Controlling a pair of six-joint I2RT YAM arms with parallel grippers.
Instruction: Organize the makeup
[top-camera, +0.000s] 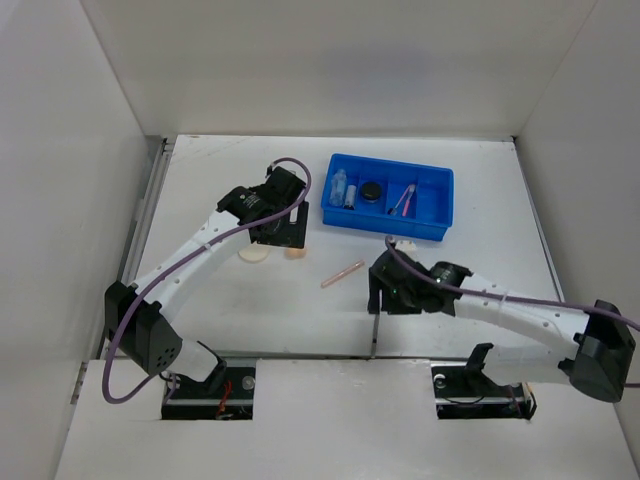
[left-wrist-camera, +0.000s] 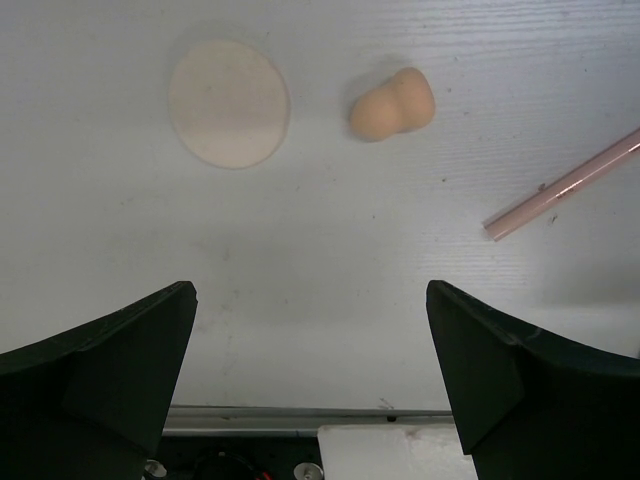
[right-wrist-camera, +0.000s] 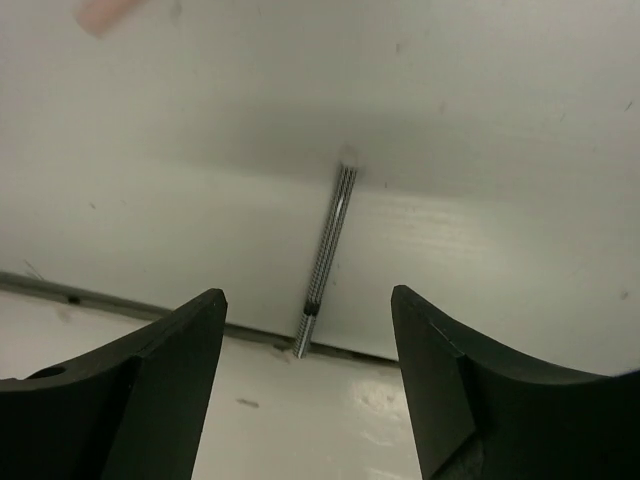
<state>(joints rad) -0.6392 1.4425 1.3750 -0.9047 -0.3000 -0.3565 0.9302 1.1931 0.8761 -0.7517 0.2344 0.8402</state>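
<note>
No text, label, brand, number or sign legible in any view. Clear tube (top-camera: 338, 186) in blue tray (top-camera: 420, 230): too small to read.

**Top view.** My left arm (top-camera: 262, 205) covers the far parts of the cream round puff (top-camera: 255, 256) and the peach egg sponge (top-camera: 294, 253). The black pencil (top-camera: 373, 335) runs under my right arm (top-camera: 410, 285), which hides its far end. The items in the blue tray (top-camera: 395, 230) are too small for me to read any detail.

**Left wrist view.** The right edge cuts off the pink pencil (left-wrist-camera: 560, 187).

**Right wrist view.** A pale pink blur (right-wrist-camera: 100, 14) is cropped at the top-left corner, and I cannot identify it.
</note>
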